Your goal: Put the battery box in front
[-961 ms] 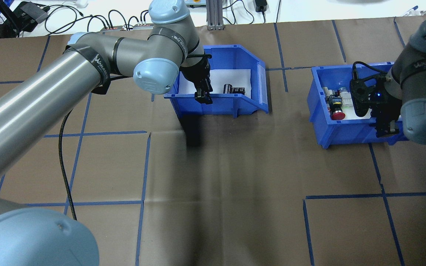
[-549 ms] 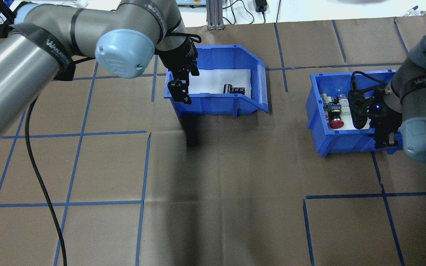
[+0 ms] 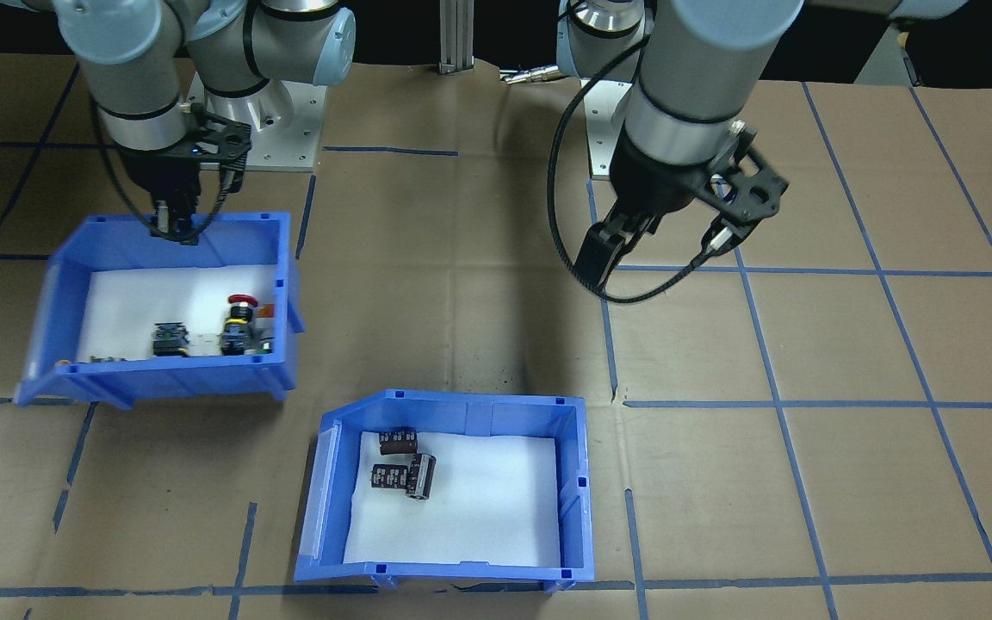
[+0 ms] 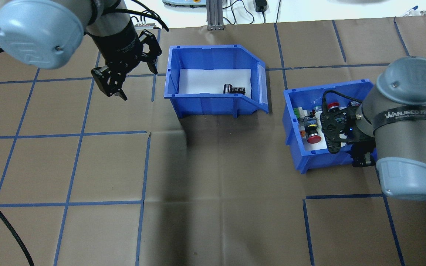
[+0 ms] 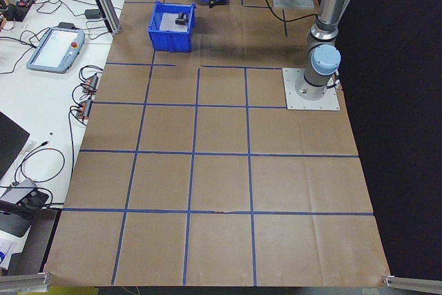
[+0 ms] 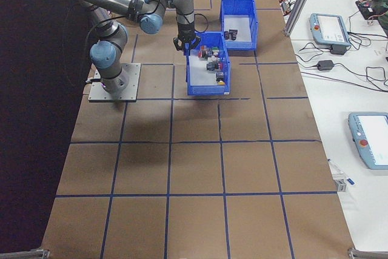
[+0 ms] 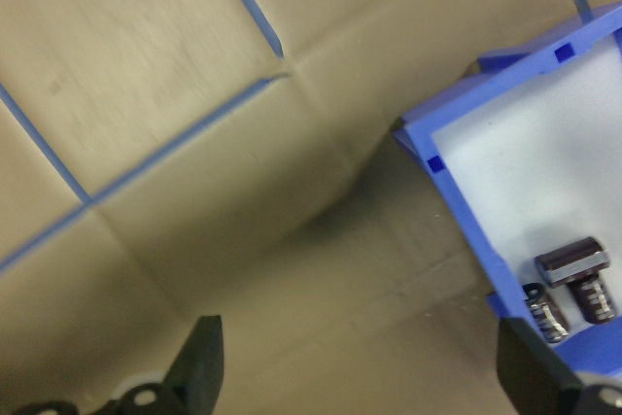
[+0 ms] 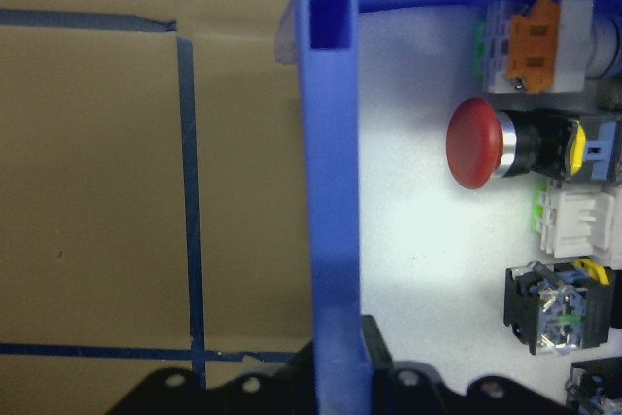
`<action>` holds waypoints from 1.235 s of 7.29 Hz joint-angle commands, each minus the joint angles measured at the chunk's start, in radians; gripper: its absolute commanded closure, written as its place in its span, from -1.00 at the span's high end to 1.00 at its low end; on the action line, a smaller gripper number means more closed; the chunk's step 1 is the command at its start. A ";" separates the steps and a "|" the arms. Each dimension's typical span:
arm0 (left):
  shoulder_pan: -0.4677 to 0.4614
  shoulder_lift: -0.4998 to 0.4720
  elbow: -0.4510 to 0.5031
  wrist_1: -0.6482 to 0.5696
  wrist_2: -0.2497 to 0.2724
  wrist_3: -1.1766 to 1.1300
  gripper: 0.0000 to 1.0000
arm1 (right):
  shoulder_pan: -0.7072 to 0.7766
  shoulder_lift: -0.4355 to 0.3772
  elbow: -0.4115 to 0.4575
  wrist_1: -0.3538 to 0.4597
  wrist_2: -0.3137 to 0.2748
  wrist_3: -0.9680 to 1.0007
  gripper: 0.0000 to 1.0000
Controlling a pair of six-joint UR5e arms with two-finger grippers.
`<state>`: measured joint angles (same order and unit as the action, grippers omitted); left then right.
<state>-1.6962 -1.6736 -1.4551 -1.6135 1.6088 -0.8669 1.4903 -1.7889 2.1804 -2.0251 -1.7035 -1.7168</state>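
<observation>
The battery box [image 4: 205, 103] is a blue bin with a white foam liner and a few dark cylinders [image 4: 233, 89] inside; it rests on the table at centre back. It also shows in the front-facing view as the battery box [image 3: 453, 400]. My left gripper [image 4: 114, 92] hangs open and empty to the box's left, clear of it. In the left wrist view the box's corner [image 7: 457, 191] lies to the right of the open left gripper [image 7: 364, 366]. My right gripper [image 4: 362, 160] is shut on the near wall of the button bin [image 4: 320, 162].
The button bin [image 3: 160, 379] holds a red mushroom button [image 8: 476, 143] and several switches. Brown paper with blue tape lines [image 4: 98, 133] covers the table. Cables and an aluminium post [image 4: 213, 14] stand along the far edge.
My left gripper has let go of the battery box's rim and swung off to the left. The right arm has dragged the button bin left and nearer, turning it a little.
</observation>
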 commanded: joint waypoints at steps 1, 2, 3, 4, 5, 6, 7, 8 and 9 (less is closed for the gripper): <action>0.012 0.110 -0.020 -0.042 0.049 0.382 0.98 | 0.178 -0.003 0.012 0.002 -0.002 0.214 -0.83; 0.023 0.148 -0.027 -0.043 0.048 0.619 0.98 | 0.259 0.000 0.012 -0.001 -0.002 0.314 -0.83; 0.056 0.173 -0.025 -0.043 0.043 0.798 0.98 | 0.327 0.006 0.012 -0.010 -0.002 0.391 -0.82; 0.062 0.195 -0.033 -0.049 0.043 0.869 0.98 | 0.394 0.020 0.012 -0.015 -0.001 0.475 -0.82; 0.063 0.219 -0.068 -0.078 -0.010 0.876 0.98 | 0.482 0.040 0.009 -0.030 -0.001 0.571 -0.82; 0.081 0.251 -0.094 -0.077 -0.054 0.881 0.98 | 0.558 0.071 0.009 -0.087 -0.001 0.645 -0.82; 0.082 0.277 -0.115 -0.082 -0.044 0.931 0.98 | 0.617 0.112 0.007 -0.122 -0.002 0.699 -0.81; 0.084 0.291 -0.151 -0.074 -0.052 0.978 0.98 | 0.669 0.152 0.007 -0.162 -0.002 0.745 -0.81; 0.090 0.296 -0.172 -0.048 -0.047 0.997 0.98 | 0.704 0.179 0.007 -0.193 -0.004 0.759 -0.81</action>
<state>-1.6126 -1.3910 -1.5941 -1.6839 1.5618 0.0920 2.1377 -1.6512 2.1879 -2.1737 -1.7060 -0.9957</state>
